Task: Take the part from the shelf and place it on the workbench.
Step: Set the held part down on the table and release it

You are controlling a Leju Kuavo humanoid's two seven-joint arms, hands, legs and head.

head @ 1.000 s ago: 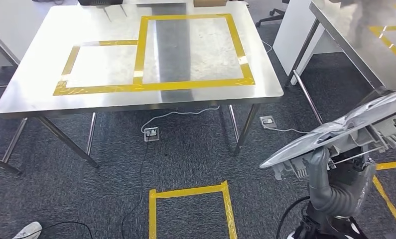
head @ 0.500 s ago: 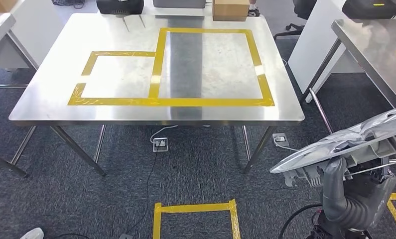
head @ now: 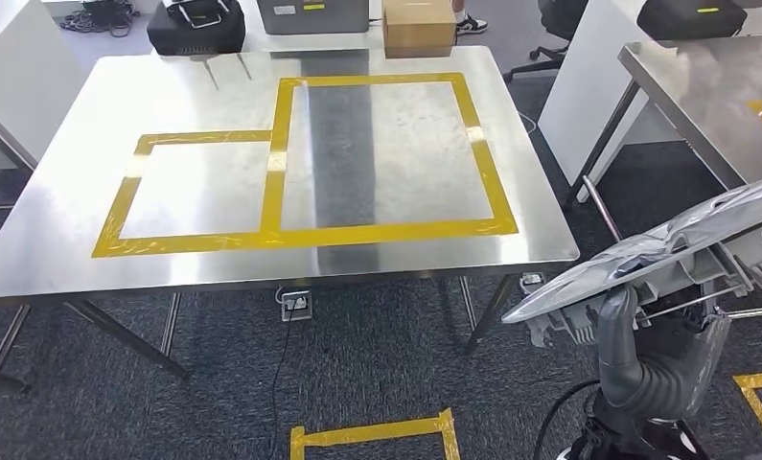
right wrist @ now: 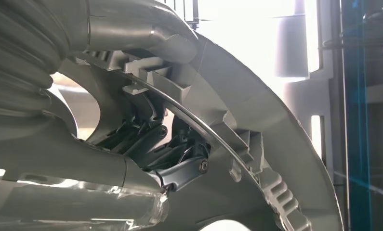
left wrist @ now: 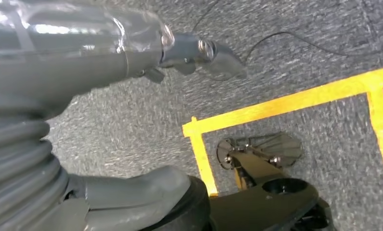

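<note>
A large grey plastic part (head: 664,254) with a shiny curved face and ribbed clips sits at the lower right of the head view. My right hand (head: 635,355) grips it from below, thumb up against its underside. In the right wrist view the part (right wrist: 257,125) shows its ribbed back, and my right hand's fingers (right wrist: 131,33) wrap over its edge. The steel workbench (head: 214,96) stands ahead and to the left, marked with two yellow tape rectangles (head: 377,153). My left hand (left wrist: 83,57) hangs over the carpet with fingers apart, holding nothing.
A black case (head: 196,24), a grey box (head: 314,11) and a cardboard box (head: 418,24) sit beyond the workbench's far edge. A second steel table (head: 703,86) stands at the right. A floor socket (head: 295,305) with a cable lies under the workbench. A yellow tape square (head: 372,436) marks the carpet.
The camera has moved: the workbench now looks larger and lower in the picture, and the boxes behind it have come into view. The part stays in my right hand.
</note>
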